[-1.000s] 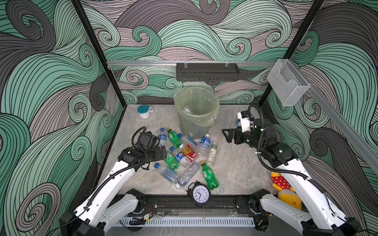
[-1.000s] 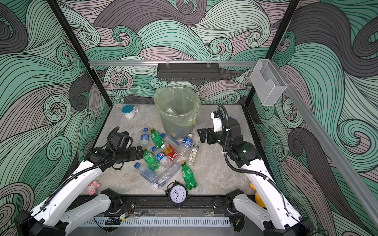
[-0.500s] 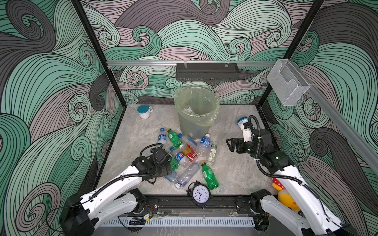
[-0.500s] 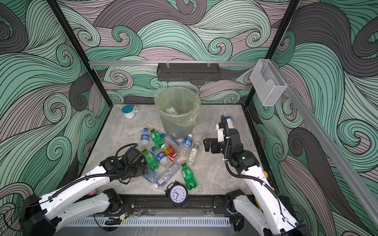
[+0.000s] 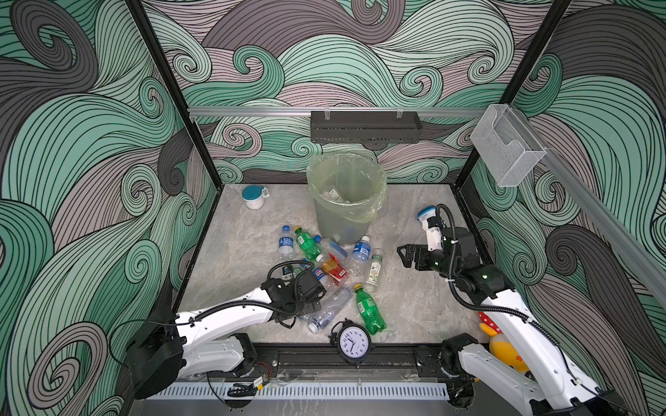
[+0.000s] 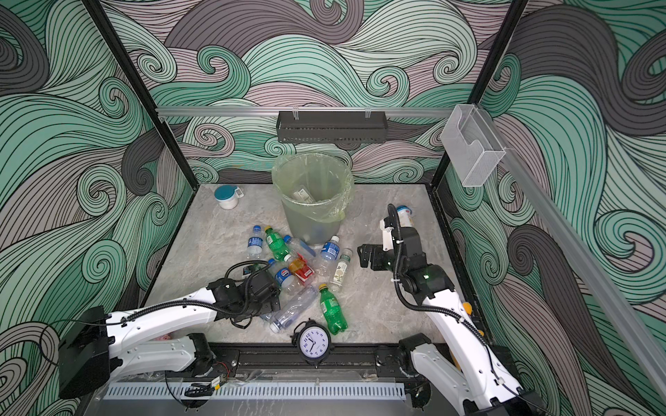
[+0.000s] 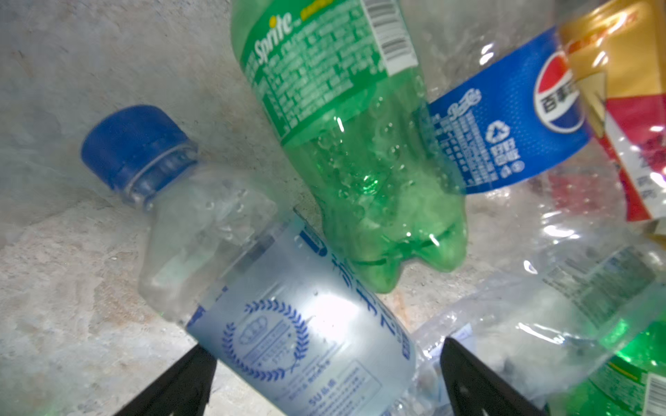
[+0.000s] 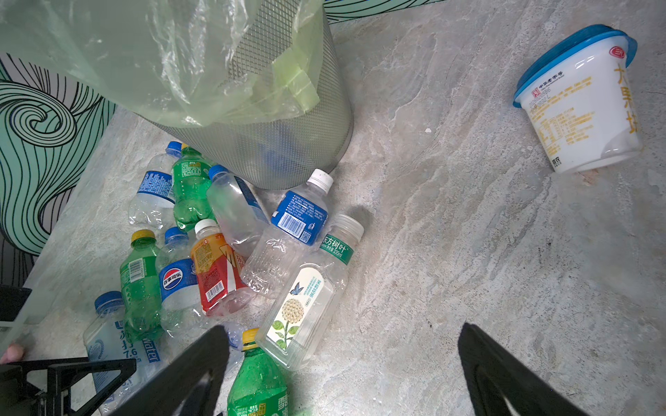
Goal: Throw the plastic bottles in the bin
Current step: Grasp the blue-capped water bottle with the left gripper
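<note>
At the bottle heap: left gripper set for a pick, nothing yet held

On the bench (image 5: 407, 309) in front of the bin (image 5: 340, 223), the plastic bottles (image 5: 326, 264) lie in a loose heap, touching and overlapping, none upright. The farthest rest against the bin's foot. The bin stands at the back, lined with a pale green bag (image 5: 374, 212).

Step in hand, as judged: approach for a pick. The left gripper (image 7: 324, 360) sits low over the heap's near left edge, jaws spread wide either side of a clear blue-capped water bottle (image 7: 288, 324); nothing is gripped. The next move calls for closing across that bottle's body, lifting clear of the green bottle (image 7: 346, 144) just beside it, then carrying it over the bin's rim. The right gripper (image 5: 405, 255) hangs open and empty above bare bench, beside the heap's right edge.

Not determinable: whether the left fingers (image 7: 180, 381) touch the bottle, since the wrist view cuts them off and both top views hide them under the wrist. Bottles beneath the left arm (image 5: 230, 317) are masked, so no count is offered. Pale items at the bin's bottom cannot be identified.
</note>
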`<action>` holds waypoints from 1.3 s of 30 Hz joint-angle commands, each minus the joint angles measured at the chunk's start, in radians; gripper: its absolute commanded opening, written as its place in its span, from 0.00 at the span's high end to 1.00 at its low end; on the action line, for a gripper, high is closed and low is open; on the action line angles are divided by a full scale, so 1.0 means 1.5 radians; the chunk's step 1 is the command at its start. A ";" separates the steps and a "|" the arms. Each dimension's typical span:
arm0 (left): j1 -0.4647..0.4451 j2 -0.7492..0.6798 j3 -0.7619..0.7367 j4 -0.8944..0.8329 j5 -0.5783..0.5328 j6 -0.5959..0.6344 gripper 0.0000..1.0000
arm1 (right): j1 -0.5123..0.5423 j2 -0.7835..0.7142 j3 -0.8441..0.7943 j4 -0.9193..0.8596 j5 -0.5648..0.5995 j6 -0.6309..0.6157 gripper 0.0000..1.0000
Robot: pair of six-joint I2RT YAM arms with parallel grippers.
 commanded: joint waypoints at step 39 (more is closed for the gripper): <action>0.032 -0.033 0.012 -0.039 -0.107 0.110 0.54 | -0.005 0.023 -0.022 -0.004 0.006 0.021 0.06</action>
